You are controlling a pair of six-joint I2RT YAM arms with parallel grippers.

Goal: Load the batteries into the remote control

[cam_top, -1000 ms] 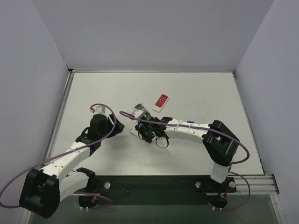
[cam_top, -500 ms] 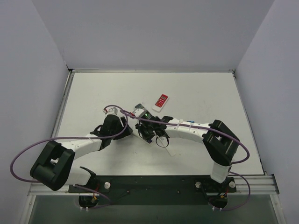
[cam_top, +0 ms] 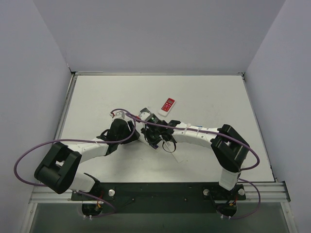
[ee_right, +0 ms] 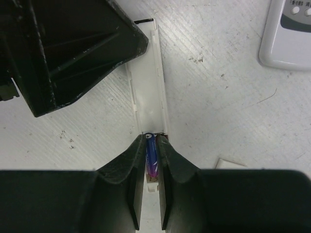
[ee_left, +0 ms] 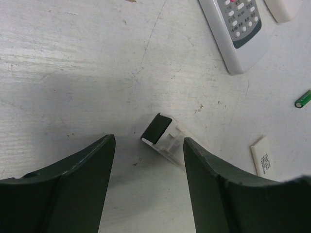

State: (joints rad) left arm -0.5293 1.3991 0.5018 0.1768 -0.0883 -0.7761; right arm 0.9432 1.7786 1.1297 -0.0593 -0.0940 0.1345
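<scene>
A white remote control [ee_right: 148, 82] lies back-up on the table with its battery slot uncovered. My right gripper [ee_right: 151, 140] is shut on a blue battery [ee_right: 151, 158], held lengthwise over the near end of that slot. In the left wrist view the remote's dark-tipped end [ee_left: 163, 138] lies on the table just ahead of my left gripper [ee_left: 148, 141], whose jaws stand open without touching it. A green battery [ee_left: 303, 99] rests at the right edge. From above, both grippers meet mid-table, left [cam_top: 130, 121] and right [cam_top: 148, 132].
A second white remote with grey buttons [ee_left: 240, 29] lies face-up beyond the left gripper. A small red remote [cam_top: 167, 105] sits farther back. A loose white battery cover [ee_left: 262, 155] lies to the right. The left gripper's black body [ee_right: 73, 48] crowds the right wrist view.
The left arm has swung right toward the middle, bringing its gripper up against the remote's far end, with its jaws narrowing a little. The right gripper has stayed put with the blue battery.
</scene>
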